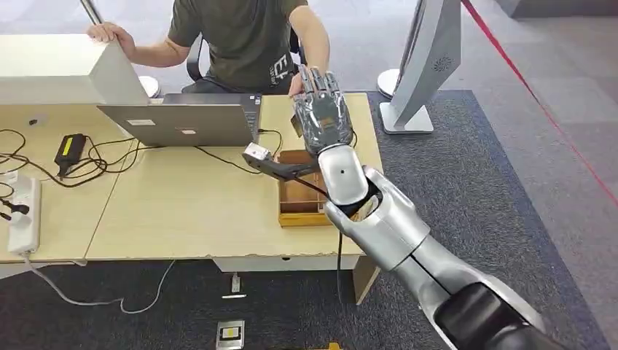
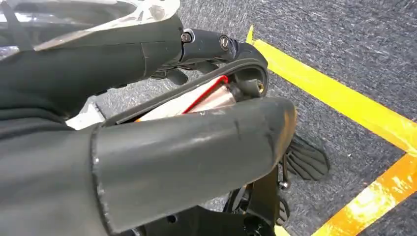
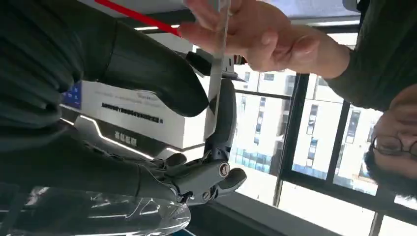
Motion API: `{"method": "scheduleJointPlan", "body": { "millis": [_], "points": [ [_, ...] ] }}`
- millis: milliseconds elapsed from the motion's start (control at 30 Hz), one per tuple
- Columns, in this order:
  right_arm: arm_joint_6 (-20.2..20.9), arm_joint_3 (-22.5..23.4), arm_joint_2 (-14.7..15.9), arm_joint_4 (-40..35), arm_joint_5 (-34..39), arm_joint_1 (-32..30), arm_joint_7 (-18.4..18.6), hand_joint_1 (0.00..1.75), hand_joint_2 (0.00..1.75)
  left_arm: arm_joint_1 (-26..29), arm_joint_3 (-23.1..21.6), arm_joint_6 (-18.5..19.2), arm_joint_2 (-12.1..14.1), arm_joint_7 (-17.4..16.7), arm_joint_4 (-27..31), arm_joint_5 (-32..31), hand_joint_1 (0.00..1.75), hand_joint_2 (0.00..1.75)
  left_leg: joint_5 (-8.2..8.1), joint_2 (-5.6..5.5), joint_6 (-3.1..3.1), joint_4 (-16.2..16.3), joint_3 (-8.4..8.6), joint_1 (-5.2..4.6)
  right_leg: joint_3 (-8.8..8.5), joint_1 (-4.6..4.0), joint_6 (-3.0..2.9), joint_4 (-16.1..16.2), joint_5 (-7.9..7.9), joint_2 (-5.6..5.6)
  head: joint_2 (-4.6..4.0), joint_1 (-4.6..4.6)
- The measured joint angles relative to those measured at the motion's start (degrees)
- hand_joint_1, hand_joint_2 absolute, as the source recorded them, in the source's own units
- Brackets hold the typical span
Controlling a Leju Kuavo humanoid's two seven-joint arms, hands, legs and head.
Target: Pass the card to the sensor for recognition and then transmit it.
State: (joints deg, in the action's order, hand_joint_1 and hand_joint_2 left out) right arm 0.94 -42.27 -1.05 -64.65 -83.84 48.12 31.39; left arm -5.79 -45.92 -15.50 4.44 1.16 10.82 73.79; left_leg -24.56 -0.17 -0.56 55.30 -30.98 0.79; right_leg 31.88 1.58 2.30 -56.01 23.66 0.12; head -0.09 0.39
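Right now the right hand (image 1: 323, 113) is raised over the far edge of the worktop (image 1: 182, 211), stretched toward a seated person (image 1: 240, 44). In the right wrist view the card (image 3: 216, 73) stands edge-on, pinched between the thick thumb (image 3: 152, 69) and a dark finger (image 3: 225, 118), so the right hand is grasping the card. The person's hand (image 3: 246, 34) also grips the card's other end (both hold it at once). In the head view the card itself is partly hidden behind the hand. Just beside the wrist sits a wooden tray (image 1: 299, 200), with a small sensor (image 1: 256, 154) on a dark arm by its far-left corner. A laptop (image 1: 182, 124) stands open to the left, with cables and a power strip (image 1: 22, 211) further left. The left hand (image 2: 147, 162) hangs over grey carpet with yellow tape (image 2: 344, 105); cannot tell whether it is released or clenched.
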Motion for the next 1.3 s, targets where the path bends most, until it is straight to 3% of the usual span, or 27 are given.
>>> {"method": "scheduleJointPlan", "body": {
  "millis": [200,400,867,900,933,1300],
  "points": [
    [2.64,-1.0,-4.21,7.53,2.53,2.5,3.6,1.75,1.75,0.04,0.0,-1.09,-0.22,-0.05,0.0,1.4,0.0,0.0,0.0,-0.01,0.0,0.0,-0.03,0.0,0.02,-0.01,-0.01,0.0,-0.01,-0.03,0.02,0.02],
    [4.46,-1.46,-6.53,11.05,3.5,4.11,5.35,1.75,1.75,0.12,0.0,-0.68,-0.39,-0.02,0.0,2.01,0.0,0.0,0.01,-0.01,0.0,0.0,-0.03,0.01,0.02,-0.01,-0.01,0.01,0.0,-0.05,0.0,0.02],
    [7.82,-2.16,-6.57,11.73,3.47,3.93,8.06,1.69,1.75,0.18,0.0,-0.72,-0.39,-1.12,0.0,2.49,0.0,0.0,0.01,0.0,0.0,0.01,0.01,0.0,0.02,-0.01,-0.01,0.01,0.0,-0.05,0.0,0.04],
    [7.84,-2.18,-6.36,11.4,3.41,3.82,8.26,0.0,1.75,0.21,0.0,-0.79,-0.42,-1.16,0.0,2.49,0.0,0.0,0.01,0.0,0.0,0.01,0.01,0.0,0.02,-0.01,-0.01,0.01,0.0,-0.05,0.0,0.04],
    [7.89,-2.21,-6.25,11.25,3.28,3.8,8.37,0.0,0.0,0.23,0.0,-0.83,-0.42,-1.16,0.0,2.51,0.0,0.0,0.0,0.0,0.0,0.01,0.01,0.0,0.02,-0.01,-0.01,0.01,0.0,-0.05,0.02,0.02],
    [7.39,-2.05,-3.65,9.3,0.83,3.15,7.34,0.0,0.0,0.38,0.0,-0.92,-0.42,-1.49,0.0,2.49,0.0,0.0,0.01,0.0,0.0,0.01,0.03,0.0,0.02,-0.01,-0.02,0.02,-0.02,-0.04,0.02,0.02]
  ]
}}
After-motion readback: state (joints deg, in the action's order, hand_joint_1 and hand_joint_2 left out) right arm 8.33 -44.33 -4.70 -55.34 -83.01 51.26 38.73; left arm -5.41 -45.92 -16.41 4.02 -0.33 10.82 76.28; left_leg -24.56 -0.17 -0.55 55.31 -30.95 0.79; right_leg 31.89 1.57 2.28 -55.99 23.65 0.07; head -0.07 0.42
